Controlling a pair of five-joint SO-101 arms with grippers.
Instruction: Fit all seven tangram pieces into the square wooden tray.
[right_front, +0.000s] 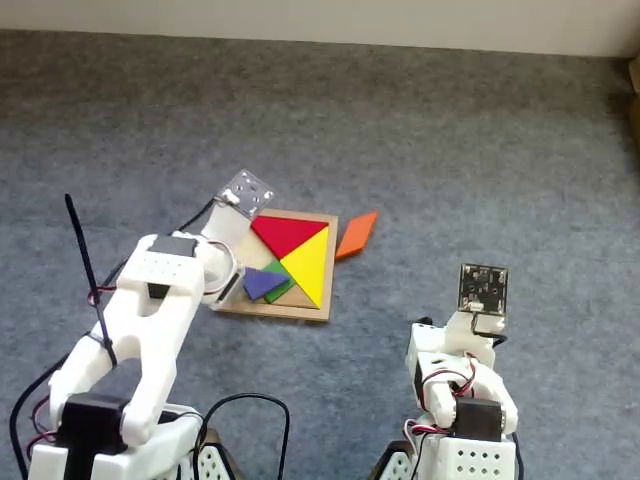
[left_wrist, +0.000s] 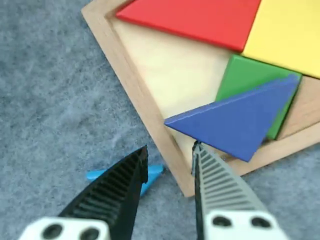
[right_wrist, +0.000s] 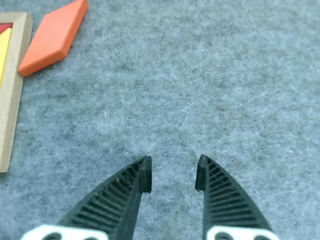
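The square wooden tray (right_front: 325, 268) lies mid-table, holding a red triangle (right_front: 285, 233), a yellow triangle (right_front: 310, 265) and a green piece (left_wrist: 245, 75). A dark blue triangle (left_wrist: 235, 122) lies askew on top of the green piece, one edge over the tray rim (left_wrist: 135, 95). My left gripper (left_wrist: 170, 150) is open, straddling that rim close to the blue triangle's corner. A small light-blue piece (left_wrist: 152, 174) lies on the carpet under its black finger. An orange parallelogram (right_wrist: 52, 36) lies just outside the tray's right side. My right gripper (right_wrist: 172, 175) is open over bare carpet.
Grey carpet covers the table. The left arm (right_front: 150, 300) leans over the tray's left corner. The right arm (right_front: 465, 370) sits at the front right, well away from the tray. A pale bare patch of tray floor (left_wrist: 175, 70) lies beside the red triangle.
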